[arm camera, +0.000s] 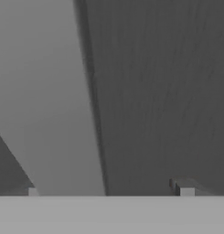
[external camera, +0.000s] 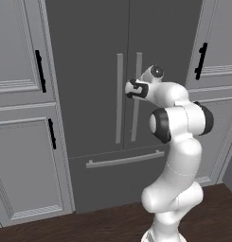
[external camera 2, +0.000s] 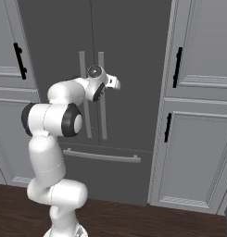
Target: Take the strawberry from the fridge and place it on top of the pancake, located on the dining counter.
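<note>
Fingers (arm camera: 109, 192) spread wide and empty, I'm right at a light handle (arm camera: 54, 114) of the fridge (external camera: 89, 71). Its doors are shut, so the strawberry is presumably inside, hidden from me. Opening, picking and carrying to the pancake all remain.

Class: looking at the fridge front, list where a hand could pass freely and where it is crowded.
Free: the bare door panels of the fridge, between the vertical handles and the flanking cabinets. Crowded: the centre seam, where the open gripper sits at the handles.
</note>
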Robot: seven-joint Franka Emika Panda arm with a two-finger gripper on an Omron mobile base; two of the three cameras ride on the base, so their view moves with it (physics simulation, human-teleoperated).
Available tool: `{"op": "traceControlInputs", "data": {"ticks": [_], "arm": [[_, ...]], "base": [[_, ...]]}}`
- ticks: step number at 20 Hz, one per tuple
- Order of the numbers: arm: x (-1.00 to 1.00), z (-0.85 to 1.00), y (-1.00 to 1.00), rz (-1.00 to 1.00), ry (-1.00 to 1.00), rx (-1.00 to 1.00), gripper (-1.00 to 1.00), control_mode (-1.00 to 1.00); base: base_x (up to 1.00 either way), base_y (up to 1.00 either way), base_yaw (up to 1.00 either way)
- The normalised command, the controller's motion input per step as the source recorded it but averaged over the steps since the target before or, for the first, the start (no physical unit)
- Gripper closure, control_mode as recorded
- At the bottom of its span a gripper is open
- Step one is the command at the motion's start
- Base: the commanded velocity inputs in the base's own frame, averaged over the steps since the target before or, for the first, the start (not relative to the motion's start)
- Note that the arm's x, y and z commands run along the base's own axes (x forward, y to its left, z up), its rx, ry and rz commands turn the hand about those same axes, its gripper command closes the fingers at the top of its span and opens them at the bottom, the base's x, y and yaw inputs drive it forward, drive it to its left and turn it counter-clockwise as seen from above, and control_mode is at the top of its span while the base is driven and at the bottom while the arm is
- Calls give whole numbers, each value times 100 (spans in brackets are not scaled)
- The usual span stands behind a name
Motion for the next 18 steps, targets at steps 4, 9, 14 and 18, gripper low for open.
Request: {"op": "traceControlInputs", "data": {"ticks": [4,9,14,18], "arm": [[64,-2,0,0,-3,0,-100,-100],[59,-1,0,0,-4,0,100,-100],[21,0,0,-1,4,0,100,-100],[-55,0,-9,-12,4,2,100,-100]], "base": [[0,0,0],[0,0,0],[0,0,0],[0,0,0]]}}
